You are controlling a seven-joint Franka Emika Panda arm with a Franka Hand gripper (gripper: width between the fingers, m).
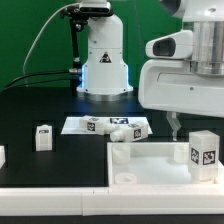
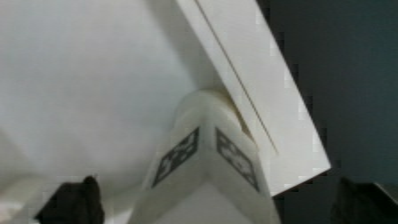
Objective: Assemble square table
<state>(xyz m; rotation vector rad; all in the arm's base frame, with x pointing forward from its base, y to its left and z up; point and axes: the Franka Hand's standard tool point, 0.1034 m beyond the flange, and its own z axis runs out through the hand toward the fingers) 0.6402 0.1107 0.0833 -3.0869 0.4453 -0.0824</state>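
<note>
We see the gripper point(image 1: 175, 128) hanging over the table top point(image 1: 150, 162), jaws spread wide and gripping nothing. One leg point(image 1: 203, 150) stands upright on the top's corner at the exterior view's right. In the wrist view it sits between the fingers point(image 2: 80, 200), clear of both.

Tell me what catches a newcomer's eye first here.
The big white tool hangs open at the exterior view's right, over the flat white plastic square table top. A chunky white tagged leg stands upright on that top's corner. A second leg lies alone on the black surface at the left.
</note>
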